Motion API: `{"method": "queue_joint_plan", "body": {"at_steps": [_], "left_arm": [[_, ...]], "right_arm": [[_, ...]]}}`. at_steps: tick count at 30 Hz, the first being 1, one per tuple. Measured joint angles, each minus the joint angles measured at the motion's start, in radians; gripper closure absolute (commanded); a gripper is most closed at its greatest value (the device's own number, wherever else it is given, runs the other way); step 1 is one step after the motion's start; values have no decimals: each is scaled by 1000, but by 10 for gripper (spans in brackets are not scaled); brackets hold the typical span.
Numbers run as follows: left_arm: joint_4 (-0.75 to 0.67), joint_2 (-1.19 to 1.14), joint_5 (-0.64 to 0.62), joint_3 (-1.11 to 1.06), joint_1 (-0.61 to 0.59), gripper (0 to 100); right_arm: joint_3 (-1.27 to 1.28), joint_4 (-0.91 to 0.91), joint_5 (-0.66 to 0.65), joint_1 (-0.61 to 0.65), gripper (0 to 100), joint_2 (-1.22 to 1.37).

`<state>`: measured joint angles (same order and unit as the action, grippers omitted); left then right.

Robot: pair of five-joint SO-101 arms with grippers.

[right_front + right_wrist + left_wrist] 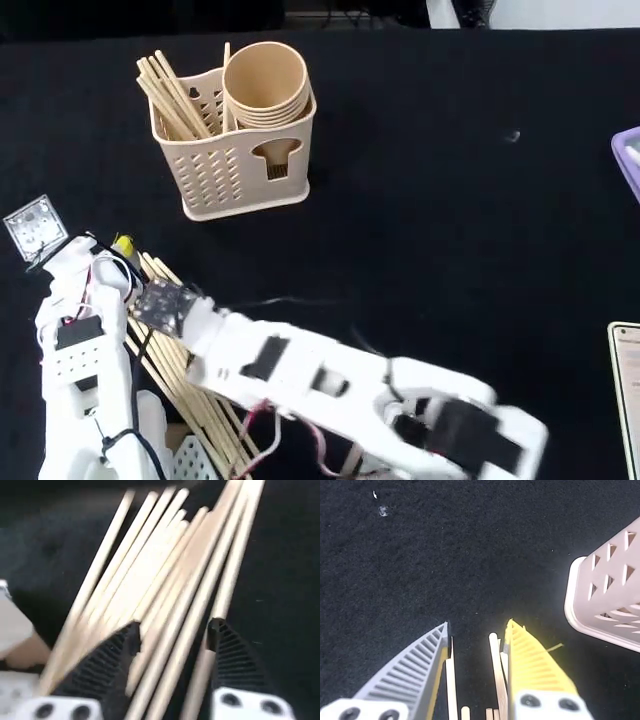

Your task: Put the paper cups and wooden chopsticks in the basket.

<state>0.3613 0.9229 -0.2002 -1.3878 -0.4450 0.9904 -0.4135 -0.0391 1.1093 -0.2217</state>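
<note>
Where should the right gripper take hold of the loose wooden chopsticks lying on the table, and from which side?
Grip across the shafts, toward mid-length, coming down from above. The wooden chopsticks lie flat on the table in a slightly fanned bundle, so only their long sides offer a hold. The right gripper is open astride several, and closing crosswise would probably gather them.

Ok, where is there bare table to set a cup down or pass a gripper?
Bare table runs wide from the basket right to the purple object at the edge; a narrower strip lies just in front of the basket. Crowded: the near left corner, where the left gripper and right gripper straddle the loose wooden chopsticks.
</note>
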Motion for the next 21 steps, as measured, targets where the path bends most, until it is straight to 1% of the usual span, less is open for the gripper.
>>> {"method": "queue_joint_plan", "body": {"at_steps": [4,5,7,9,10,12,14,16,21], "left_arm": [[0,0,0,0,-3,813],[0,0,0,0,-5,813],[0,0,0,0,-5,813],[0,0,0,0,-2,813],[0,0,0,0,0,813],[0,0,0,0,0,813],[0,0,0,0,0,813],[0,0,0,0,0,813],[0,0,0,0,0,813]], "right_arm": [[-97,3,2,-3,776,153],[-114,-11,2,-3,792,167],[-137,-52,2,-9,864,172],[-155,-97,2,-28,968,172],[-161,-114,2,-44,994,172],[-166,-135,0,-86,967,172],[-167,-160,-12,-135,986,173],[-178,-180,-57,-170,987,172],[-180,-198,-118,-189,988,172]]}}
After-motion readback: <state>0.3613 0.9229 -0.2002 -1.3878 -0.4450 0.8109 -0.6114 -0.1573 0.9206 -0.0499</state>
